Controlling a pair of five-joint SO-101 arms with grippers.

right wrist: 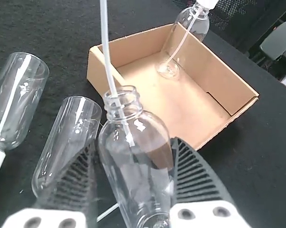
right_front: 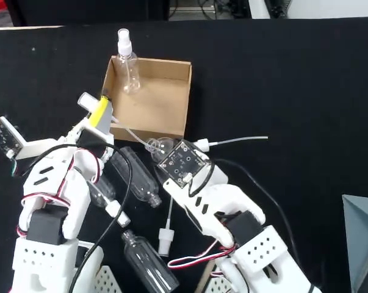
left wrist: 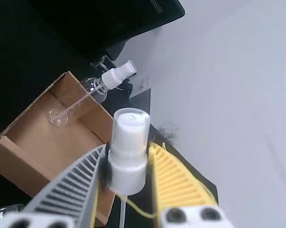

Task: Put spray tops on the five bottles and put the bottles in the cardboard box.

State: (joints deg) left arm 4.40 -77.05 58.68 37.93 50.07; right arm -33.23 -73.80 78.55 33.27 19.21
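My left gripper [left wrist: 126, 153] is shut on a white spray top [left wrist: 128, 142], held above the near left corner of the cardboard box [right_front: 153, 101]. Its thin tube [right wrist: 106, 52] runs down into the neck of a clear bottle [right wrist: 135, 156]. My right gripper [right wrist: 135, 145] is shut on that bottle, which stands tilted at the box's front edge [right_front: 160, 146]. One bottle with a spray top [right_front: 127, 60] stands in the box's far left corner. Three bottles lie on the table: one [right_front: 135, 176] between the arms, one [right_front: 102, 191] beside it, one [right_front: 149, 263] nearer the front.
Two loose spray tops with tubes lie on the black table: one [right_front: 166, 235] in front of the right arm, another [right_front: 203, 144] just right of the held bottle. A grey object [right_front: 362, 244] stands at the right edge.
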